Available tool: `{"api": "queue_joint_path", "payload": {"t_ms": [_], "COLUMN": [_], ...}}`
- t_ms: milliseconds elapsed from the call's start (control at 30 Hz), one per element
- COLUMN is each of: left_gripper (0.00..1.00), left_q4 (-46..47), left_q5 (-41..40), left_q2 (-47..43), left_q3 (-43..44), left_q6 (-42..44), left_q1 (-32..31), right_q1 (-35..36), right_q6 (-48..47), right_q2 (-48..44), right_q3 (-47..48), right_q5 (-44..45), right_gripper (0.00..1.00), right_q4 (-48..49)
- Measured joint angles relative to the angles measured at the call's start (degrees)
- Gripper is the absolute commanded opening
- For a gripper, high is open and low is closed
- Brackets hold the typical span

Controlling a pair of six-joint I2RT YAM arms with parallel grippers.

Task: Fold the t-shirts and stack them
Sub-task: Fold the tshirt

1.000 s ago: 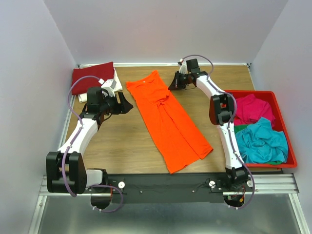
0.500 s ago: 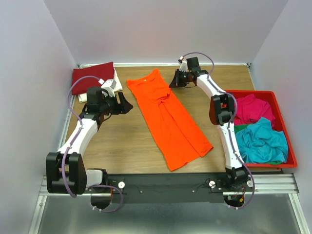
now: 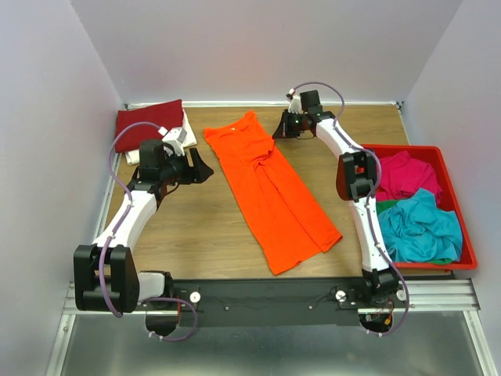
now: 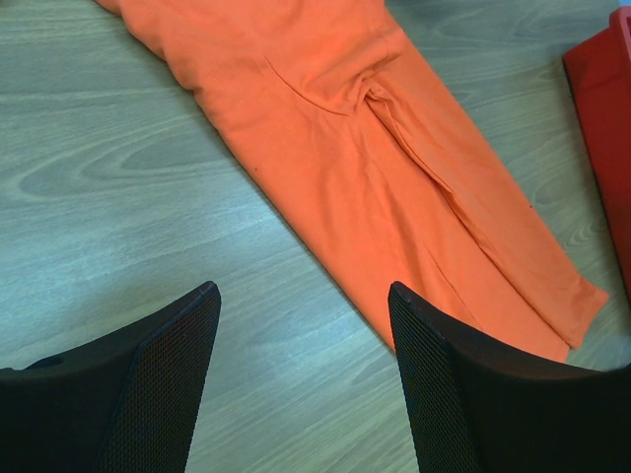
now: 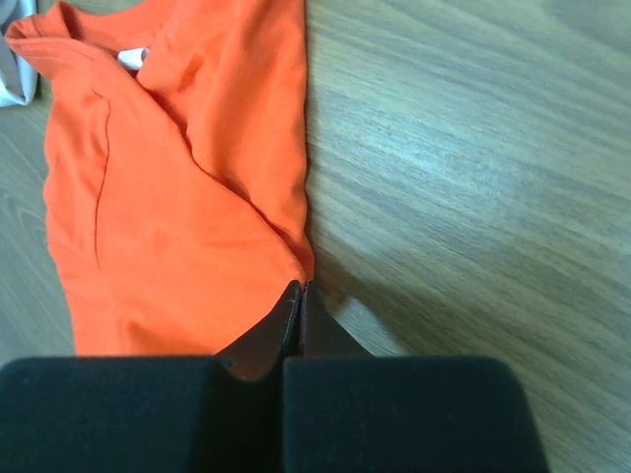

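An orange t-shirt (image 3: 270,192) (image 4: 394,177) (image 5: 168,197) lies lengthwise on the wooden table, its sleeves folded in. My right gripper (image 3: 282,131) (image 5: 301,286) is shut, and its tips rest at the shirt's right edge near the top. The edge of the cloth is pinched between them. Left of the shirt, my left gripper (image 3: 205,168) (image 4: 301,291) is open over bare wood and holds nothing. A folded dark red t-shirt (image 3: 150,121) sits on a white one (image 3: 184,135) at the back left. Pink (image 3: 407,176) and teal (image 3: 419,223) t-shirts lie crumpled in the tray.
The red plastic tray (image 3: 462,227) (image 4: 606,128) stands at the table's right edge, with a bit of green cloth (image 3: 440,259) under the teal shirt. White walls close in the table on three sides. A corner of white cloth (image 5: 15,79) shows beside the orange collar.
My right gripper has moved slightly with the shirt's edge, toward the far side. The shirt was pulled along a little. The left arm has not moved.
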Motion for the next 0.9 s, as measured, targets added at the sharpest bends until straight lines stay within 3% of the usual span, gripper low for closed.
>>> {"api": "queue_joint_path", "payload": {"t_ms": [900], "left_gripper": [0.76], "left_q4": [-0.04], "left_q5": [0.0], "left_q2": [-0.17], "left_q3": [0.0], "left_q6": [0.17], "left_q1": [0.0], "right_q1": [3.72], "right_q6": [-2.49], "right_q2": [-5.18], "right_q3": [-0.46], "right_q5": [0.09], "right_gripper": [0.01], "right_q4": [0.13]}}
